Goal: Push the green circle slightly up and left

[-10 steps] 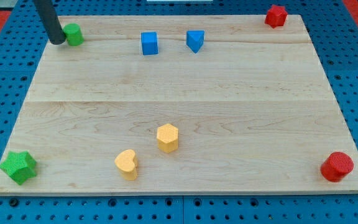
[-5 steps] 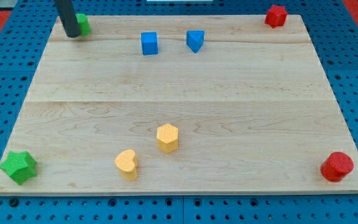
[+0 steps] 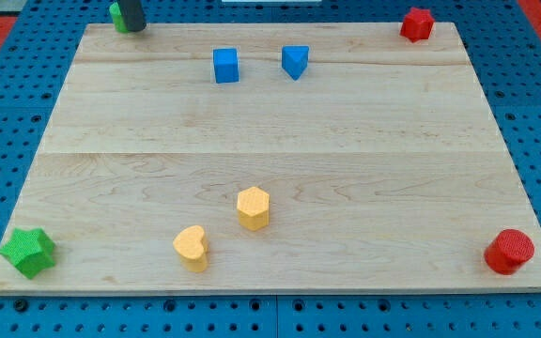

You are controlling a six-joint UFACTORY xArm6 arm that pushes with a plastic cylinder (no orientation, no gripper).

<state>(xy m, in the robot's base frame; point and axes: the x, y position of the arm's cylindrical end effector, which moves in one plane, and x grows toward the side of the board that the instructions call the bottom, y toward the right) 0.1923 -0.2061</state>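
The green circle [image 3: 116, 16] sits at the very top left edge of the wooden board [image 3: 280, 141], partly hidden by my rod; about half of the green shows on the rod's left. My tip [image 3: 134, 27] rests against the circle's right side, at the board's top edge.
A blue cube [image 3: 225, 66] and a blue triangular block [image 3: 295, 61] stand near the top middle. A red star [image 3: 417, 23] is at the top right, a red cylinder [image 3: 509, 251] at the bottom right, a green star [image 3: 28, 252] at the bottom left. A yellow hexagon [image 3: 253, 207] and a yellow heart [image 3: 192, 247] lie low in the middle.
My tip moved up and to the right, from the green circle's left side to its right side. The green circle slid up to the board's top edge.
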